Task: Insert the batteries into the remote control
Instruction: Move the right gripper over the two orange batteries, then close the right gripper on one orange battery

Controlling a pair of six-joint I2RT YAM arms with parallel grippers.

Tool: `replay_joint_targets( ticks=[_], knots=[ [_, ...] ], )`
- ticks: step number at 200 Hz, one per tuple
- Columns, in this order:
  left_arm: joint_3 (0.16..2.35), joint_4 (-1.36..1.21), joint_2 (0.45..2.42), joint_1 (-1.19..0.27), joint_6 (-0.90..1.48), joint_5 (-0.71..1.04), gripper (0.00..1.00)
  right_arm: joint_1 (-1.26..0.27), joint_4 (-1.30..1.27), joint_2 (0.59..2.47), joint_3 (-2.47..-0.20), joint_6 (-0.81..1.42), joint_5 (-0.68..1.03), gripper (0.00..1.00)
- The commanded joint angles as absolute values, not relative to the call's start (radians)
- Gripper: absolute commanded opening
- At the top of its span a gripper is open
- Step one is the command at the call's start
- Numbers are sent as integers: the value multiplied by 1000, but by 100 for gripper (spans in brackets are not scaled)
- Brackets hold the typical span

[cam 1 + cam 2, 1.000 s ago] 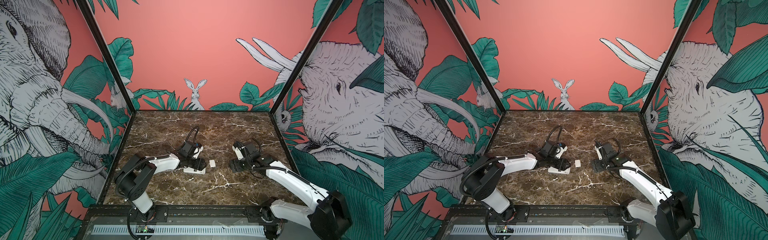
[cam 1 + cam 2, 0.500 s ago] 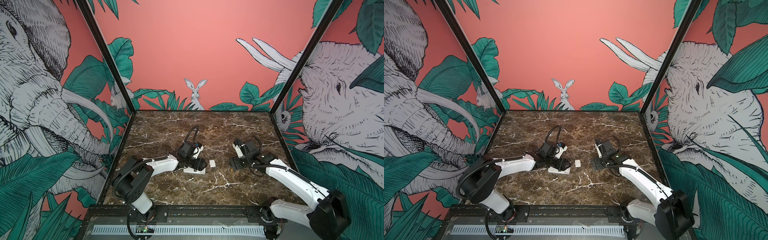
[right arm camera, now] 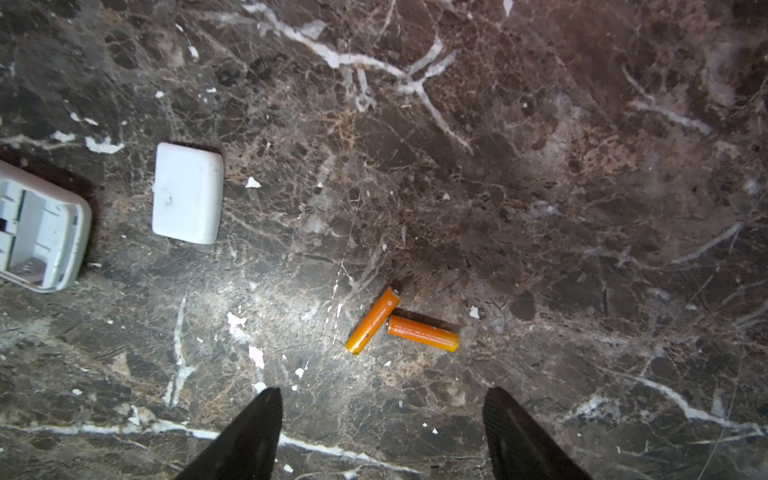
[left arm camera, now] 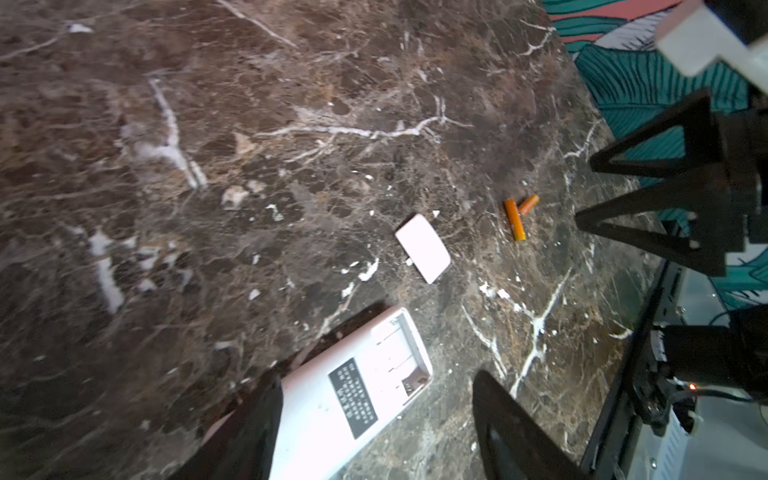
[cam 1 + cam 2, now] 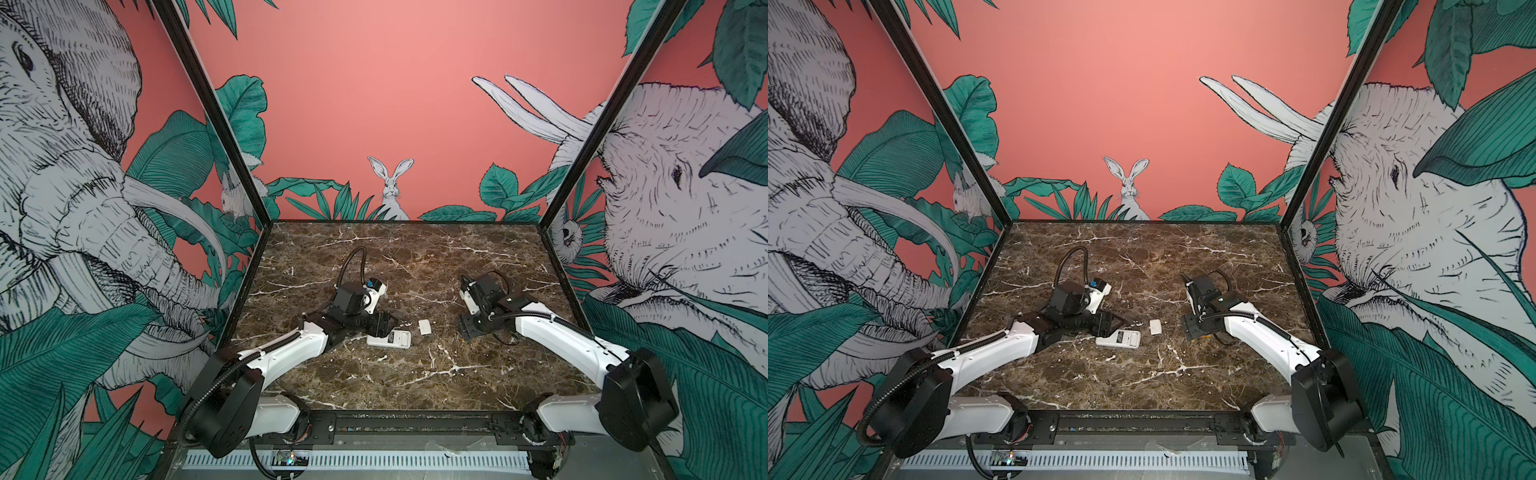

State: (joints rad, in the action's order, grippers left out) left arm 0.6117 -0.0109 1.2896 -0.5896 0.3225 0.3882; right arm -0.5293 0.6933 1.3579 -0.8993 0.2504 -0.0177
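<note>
The remote control lies back up on the marble, its dark label showing and its battery bay uncovered and empty. My left gripper stands open above the remote control. The batteries, two orange cylinders, lie touching in a V on the table. My right gripper hangs open just short of them, nothing between its fingers. In both top views it points down at the table.
A small white battery cover lies loose between the remote and the batteries, also seen in a top view. Patterned walls close in the marble table on three sides; a black rail runs along the front.
My right gripper has shifted slightly over the batteries. The left arm has risen and shifted sideways; the remote and the cover have not moved.
</note>
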Motion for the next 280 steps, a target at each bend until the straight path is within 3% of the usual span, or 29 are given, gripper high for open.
replay_joint_targets(
  ticks=[1, 127, 280],
  knots=[
    [597, -55, 1269, -586, 329, 426, 73, -527, 713, 1404, -925, 252, -13, 72],
    [566, -87, 1239, -571, 322, 422, 73, -523, 682, 1644, -994, 240, 0, 53],
    [552, -108, 1237, -563, 331, 413, 73, -517, 627, 1706, -985, 260, 69, 29]
  ],
)
